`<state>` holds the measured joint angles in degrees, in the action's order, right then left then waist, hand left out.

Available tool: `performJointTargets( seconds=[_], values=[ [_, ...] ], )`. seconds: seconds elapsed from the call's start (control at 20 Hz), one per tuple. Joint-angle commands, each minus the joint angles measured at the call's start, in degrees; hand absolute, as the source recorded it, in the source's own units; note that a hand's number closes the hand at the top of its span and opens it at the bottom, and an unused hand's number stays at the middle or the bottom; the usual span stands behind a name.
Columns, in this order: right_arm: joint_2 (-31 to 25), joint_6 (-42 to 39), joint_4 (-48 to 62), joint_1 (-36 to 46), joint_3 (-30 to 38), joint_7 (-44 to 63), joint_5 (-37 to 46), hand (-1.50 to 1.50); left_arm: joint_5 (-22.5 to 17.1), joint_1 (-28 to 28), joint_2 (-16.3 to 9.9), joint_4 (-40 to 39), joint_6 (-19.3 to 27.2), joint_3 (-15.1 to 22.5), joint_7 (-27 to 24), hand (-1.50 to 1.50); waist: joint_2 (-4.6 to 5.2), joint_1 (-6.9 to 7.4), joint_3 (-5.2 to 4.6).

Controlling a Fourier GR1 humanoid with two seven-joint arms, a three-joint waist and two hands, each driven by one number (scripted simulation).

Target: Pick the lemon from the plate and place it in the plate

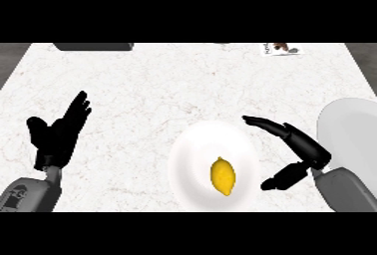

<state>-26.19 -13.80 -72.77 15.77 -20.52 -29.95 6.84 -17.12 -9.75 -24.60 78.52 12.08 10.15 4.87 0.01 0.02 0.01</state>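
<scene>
I'm looking down on a white marbled counter point(162, 84), and the biggest risk I see sits at its right side: the grey plate point(353, 129) I take for the target runs off the view's edge, so I can't judge how much of it is there to land on. A lemon set near its rim could roll off onto the counter.

The white plate point(193, 164) holds the lemon point(223, 176), lying lengthwise toward the plate's near right part. My right hand point(300, 149) is just beside that plate, fingers spread above its right rim and thumb lower down, holding nothing. Closing from this side angle, I'd guess the fingers could nudge the lemon across the smooth plate or catch the rim and shift the plate itself.

My left hand point(57, 133) rests unclenched at the left, fingers up, well apart from everything.

At the far edge, a dark flat object point(94, 46) and a small printed item point(282, 49) are cut off; I can't identify either.
</scene>
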Motion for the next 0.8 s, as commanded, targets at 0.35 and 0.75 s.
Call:
performJointTargets(
  seconds=[0.35,0.75],
  values=[
    [-0.84,-7.59,-7.59,4.26,-1.67,15.33,7.59,-1.50,3.33,-2.78,3.99,-6.17,-2.22,-1.55,-1.38,0.00,0.10,-0.24,-0.06],
    [0.69,-7.29,-13.89,2.65,-7.90,24.65,19.76,-1.50,2.61,-2.35,1.44,-1.85,-4.64,-4.99,1.42,0.00,0.00,0.04,-0.03]
  ],
)
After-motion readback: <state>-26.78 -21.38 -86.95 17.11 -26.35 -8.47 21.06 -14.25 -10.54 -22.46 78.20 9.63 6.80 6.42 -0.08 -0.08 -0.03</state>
